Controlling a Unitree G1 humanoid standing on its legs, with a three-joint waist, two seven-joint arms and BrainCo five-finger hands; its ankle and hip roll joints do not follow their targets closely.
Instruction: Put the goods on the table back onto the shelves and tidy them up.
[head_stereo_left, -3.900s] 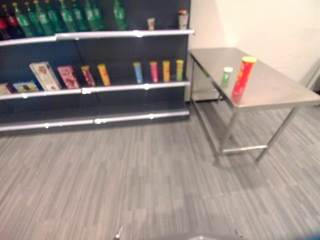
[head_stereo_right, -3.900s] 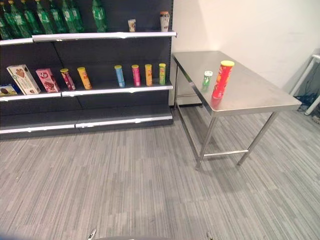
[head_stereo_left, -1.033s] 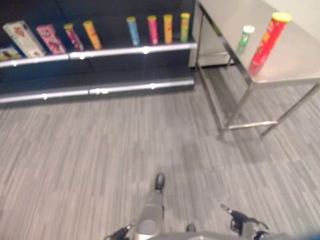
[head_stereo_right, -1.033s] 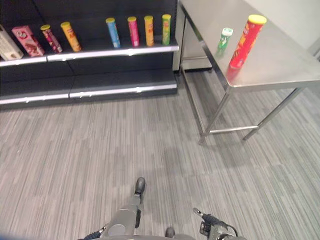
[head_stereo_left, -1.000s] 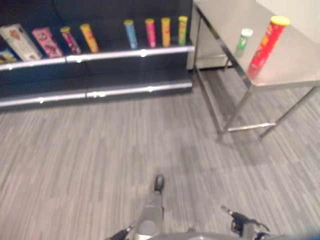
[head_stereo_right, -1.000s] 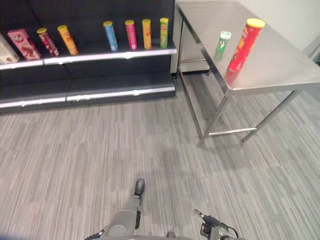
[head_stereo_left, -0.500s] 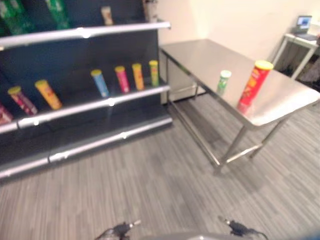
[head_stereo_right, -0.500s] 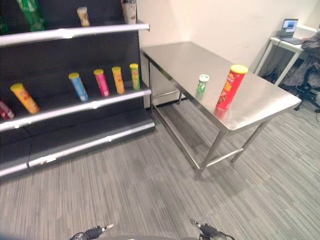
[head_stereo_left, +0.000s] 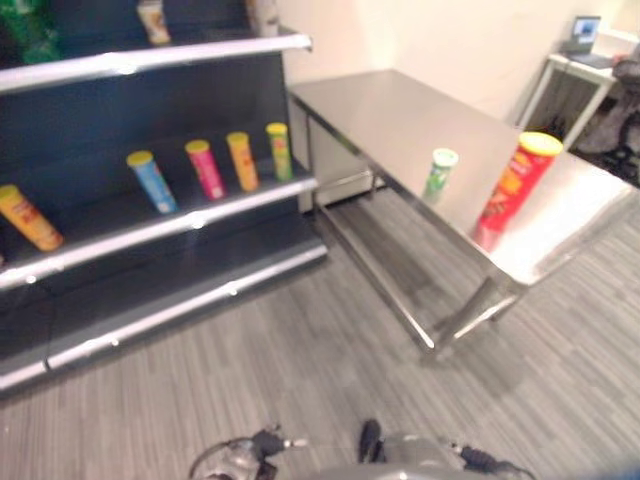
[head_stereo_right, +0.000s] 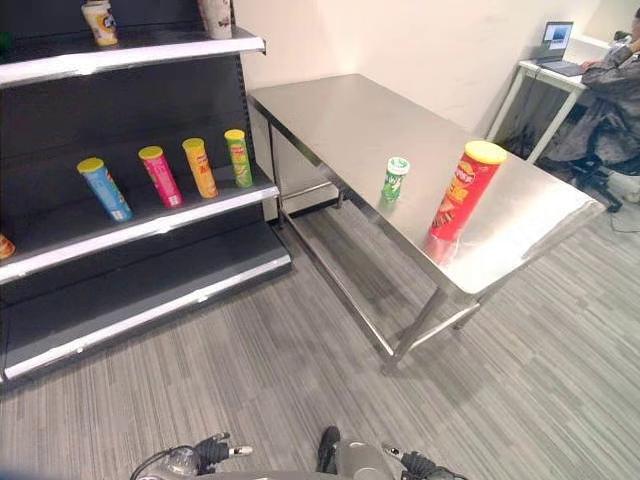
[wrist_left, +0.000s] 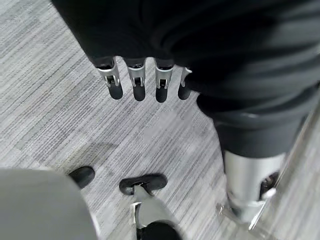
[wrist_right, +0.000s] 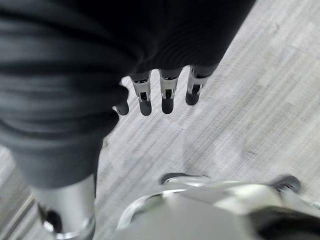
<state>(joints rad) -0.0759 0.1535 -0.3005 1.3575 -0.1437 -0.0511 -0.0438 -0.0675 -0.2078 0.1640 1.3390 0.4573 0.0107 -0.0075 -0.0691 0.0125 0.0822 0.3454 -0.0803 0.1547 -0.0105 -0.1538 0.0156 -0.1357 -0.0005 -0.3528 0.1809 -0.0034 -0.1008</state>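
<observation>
In the left eye view, a steel table (head_stereo_left: 400, 120) runs from the upper middle of the frame to the right edge, and on it stand a tall red can (head_stereo_left: 512, 190) with a yellow lid at the right and a small green can (head_stereo_left: 438, 173) with a white lid just left of it, the two near each other but apart. At the left of the frame a dark shelf unit (head_stereo_left: 150, 225) holds a row of upright cans on its middle shelf: a blue can (head_stereo_left: 152, 181), a pink can (head_stereo_left: 205, 168), an orange can (head_stereo_left: 241, 160) and a lime can (head_stereo_left: 280, 150), with another yellow can (head_stereo_left: 25, 216) at the far left edge. The right eye view shows the same table and cans, and in its upper right corner a person (head_stereo_right: 612, 95) sits at a white desk (head_stereo_right: 545, 75) with a laptop (head_stereo_right: 556, 40) on it; two cups (head_stereo_right: 100, 22) stand on the top shelf at the upper left. In the left wrist view, the left hand (wrist_left: 137, 82) hangs over the grey striped floor (wrist_left: 45, 100) with its fingers straight and side by side, holding nothing. In the right wrist view, the right hand (wrist_right: 165, 95) hangs over the same floor, fingers likewise straight and relaxed, empty.
</observation>
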